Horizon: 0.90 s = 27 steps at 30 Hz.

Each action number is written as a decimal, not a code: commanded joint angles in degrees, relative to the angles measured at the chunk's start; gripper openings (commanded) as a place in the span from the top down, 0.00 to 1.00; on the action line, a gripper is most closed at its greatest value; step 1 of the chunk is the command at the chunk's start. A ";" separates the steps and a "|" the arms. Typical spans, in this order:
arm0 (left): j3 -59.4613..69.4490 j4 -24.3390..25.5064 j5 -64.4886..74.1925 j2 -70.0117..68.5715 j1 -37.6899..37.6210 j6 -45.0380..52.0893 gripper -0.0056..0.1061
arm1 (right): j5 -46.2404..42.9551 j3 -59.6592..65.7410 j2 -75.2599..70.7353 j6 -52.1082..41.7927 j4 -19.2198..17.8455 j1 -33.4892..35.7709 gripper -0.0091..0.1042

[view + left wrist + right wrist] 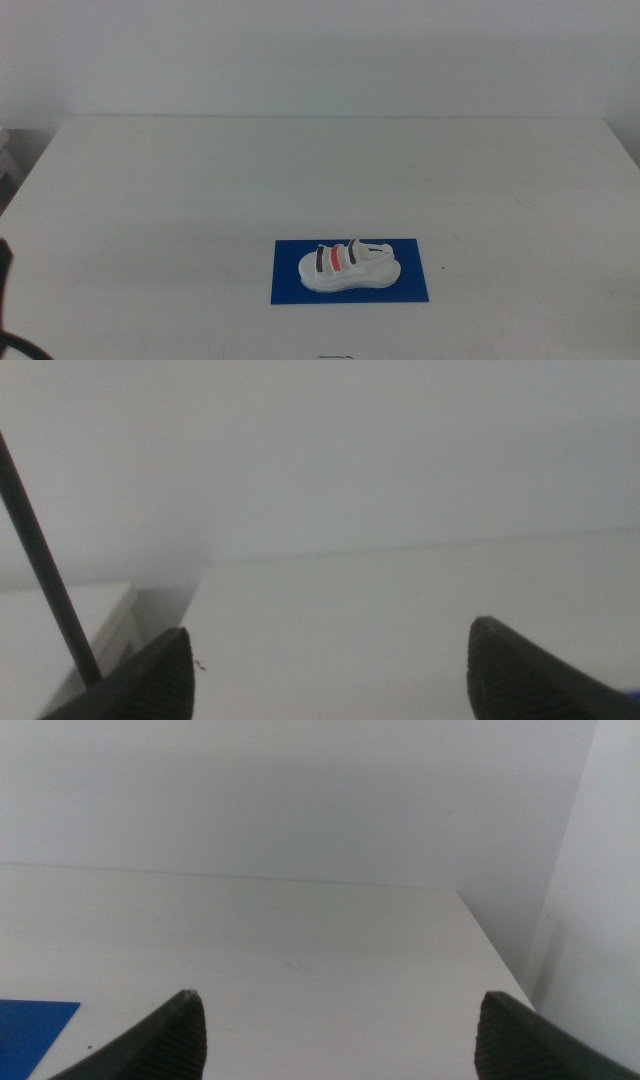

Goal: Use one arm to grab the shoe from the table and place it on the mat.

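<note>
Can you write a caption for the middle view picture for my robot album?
A little white shoe with black and red straps rests on the blue mat near the front of the white table.

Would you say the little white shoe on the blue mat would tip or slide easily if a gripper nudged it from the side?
The shoe sits upright on a broad, chunky sole, so it probably resists tipping. It looks small and likely light, so a nudge would probably slide it across the thin mat. Its straps may flex; the sole looks stiffer.
</note>
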 commanded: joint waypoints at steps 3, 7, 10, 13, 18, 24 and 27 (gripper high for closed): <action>3.98 0.06 -5.54 -2.37 -0.07 -1.48 0.11 | -4.34 -1.06 -1.11 -0.30 -0.51 0.09 0.09; 8.75 0.06 -5.54 -7.14 -0.07 -1.48 0.11 | -4.34 -1.06 -1.11 -0.30 -0.51 0.09 0.09; 11.01 -0.01 -5.41 -10.47 -0.07 -1.48 0.11 | -4.34 -1.06 -1.11 -0.30 -0.51 0.09 0.09; 12.34 -0.19 -5.17 -13.31 -0.07 -1.48 0.11 | -4.34 -1.06 -1.11 -0.30 -0.51 0.09 0.09; 13.51 -0.55 -5.44 -13.34 -0.07 -1.48 0.11 | -4.34 -1.06 -1.11 -0.30 -0.51 0.09 0.09; 14.97 -0.55 -3.03 -13.34 -0.07 -1.48 0.11 | -4.34 -1.06 -1.11 -0.30 -0.51 0.09 0.09; 14.97 -0.55 -2.69 -13.34 -0.07 -1.48 0.11 | -4.34 -1.06 -1.11 -0.30 -0.51 0.09 0.09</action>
